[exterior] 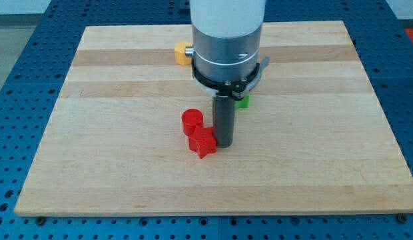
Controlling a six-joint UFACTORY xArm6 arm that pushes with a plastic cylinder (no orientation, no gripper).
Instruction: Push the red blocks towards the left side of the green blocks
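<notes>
A red cylinder block (192, 121) stands near the middle of the wooden board (113, 133). A second red block (202, 142), angular in shape, sits just below and to the right of it, touching it. My tip (224, 145) is at the right side of the angular red block, touching or nearly touching it. A green block (242, 101) shows only partly to the upper right of the rod, mostly hidden behind the arm; its shape cannot be made out.
A yellow-orange block (182, 52) sits near the view's top, partly hidden behind the arm's large grey body (226, 40). The board lies on a blue perforated table (20, 100).
</notes>
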